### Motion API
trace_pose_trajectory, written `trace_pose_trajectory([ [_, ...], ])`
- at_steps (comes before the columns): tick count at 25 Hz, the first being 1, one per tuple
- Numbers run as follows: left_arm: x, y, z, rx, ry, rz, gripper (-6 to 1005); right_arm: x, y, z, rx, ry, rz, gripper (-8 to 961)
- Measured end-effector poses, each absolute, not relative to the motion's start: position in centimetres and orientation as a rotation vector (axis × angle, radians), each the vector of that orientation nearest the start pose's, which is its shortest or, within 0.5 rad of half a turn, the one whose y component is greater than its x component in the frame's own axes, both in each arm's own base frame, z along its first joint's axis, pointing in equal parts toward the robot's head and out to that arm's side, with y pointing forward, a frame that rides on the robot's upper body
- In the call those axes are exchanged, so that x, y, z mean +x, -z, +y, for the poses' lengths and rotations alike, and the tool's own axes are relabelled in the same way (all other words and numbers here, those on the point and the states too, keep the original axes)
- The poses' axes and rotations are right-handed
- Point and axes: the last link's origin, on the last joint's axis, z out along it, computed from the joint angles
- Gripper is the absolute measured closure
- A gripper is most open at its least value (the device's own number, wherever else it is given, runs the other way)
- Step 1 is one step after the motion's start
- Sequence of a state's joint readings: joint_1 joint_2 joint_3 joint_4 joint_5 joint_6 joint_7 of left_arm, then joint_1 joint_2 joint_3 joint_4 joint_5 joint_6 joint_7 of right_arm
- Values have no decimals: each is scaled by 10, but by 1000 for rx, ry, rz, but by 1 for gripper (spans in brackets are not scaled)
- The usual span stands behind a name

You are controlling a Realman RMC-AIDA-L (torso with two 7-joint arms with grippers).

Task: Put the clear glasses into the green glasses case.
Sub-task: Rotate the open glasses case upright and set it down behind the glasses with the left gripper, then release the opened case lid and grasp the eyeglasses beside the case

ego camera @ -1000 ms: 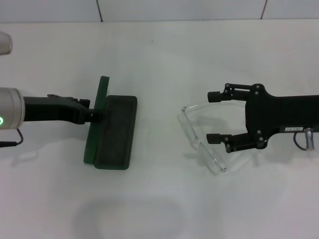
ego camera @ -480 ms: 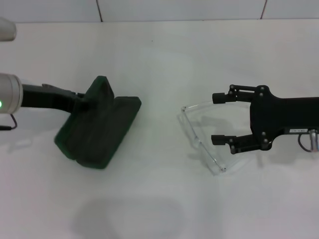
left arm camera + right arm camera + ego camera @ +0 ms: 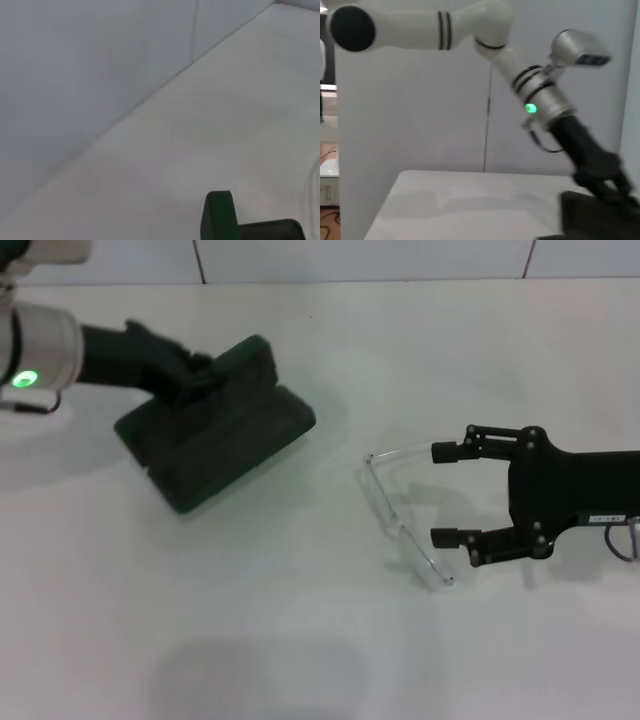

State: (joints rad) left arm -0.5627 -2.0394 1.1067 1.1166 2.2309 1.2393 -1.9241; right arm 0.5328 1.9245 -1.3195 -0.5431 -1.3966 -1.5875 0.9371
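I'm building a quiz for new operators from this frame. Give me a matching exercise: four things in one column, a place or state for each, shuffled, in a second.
Things:
1. green glasses case
2. clear glasses
3. left gripper
4. right gripper

Places or states:
A. fingers spread open, beside the glasses
B. lying free on the white table
C. clamped on the case
D. open, held by a gripper at its lid

Pairs: 1-D, 2-B, 3-C, 4-A

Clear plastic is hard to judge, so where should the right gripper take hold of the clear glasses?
Probably at the lens end near the lower hinge corner of the clear glasses, coming in flat from the robot's right. The open right gripper already faces the open side between the temple arms.
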Motion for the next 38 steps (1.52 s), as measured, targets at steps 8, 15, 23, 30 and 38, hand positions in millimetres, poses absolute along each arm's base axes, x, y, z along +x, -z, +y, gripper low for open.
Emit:
trace_pose_trajectory([
  [8, -150, 21, 417, -2777, -23, -11, 787, 231, 16, 306, -2895, -863, -163, 96],
  [15, -116, 59, 418, -2900, -118, 163, 776, 238, 21, 299, -2876, -864, -155, 95],
  [23, -113, 74, 411, -2921, -168, 234, 763, 245, 23, 292, -2859, -863, -150, 95],
  [30, -105, 69, 406, -2947, -39, 149, 751, 246, 20, 293, -2853, -863, -144, 95],
  [38, -117, 40, 375, -2906, 375, 59, 576, 245, 6, 303, -2793, -857, -175, 96],
])
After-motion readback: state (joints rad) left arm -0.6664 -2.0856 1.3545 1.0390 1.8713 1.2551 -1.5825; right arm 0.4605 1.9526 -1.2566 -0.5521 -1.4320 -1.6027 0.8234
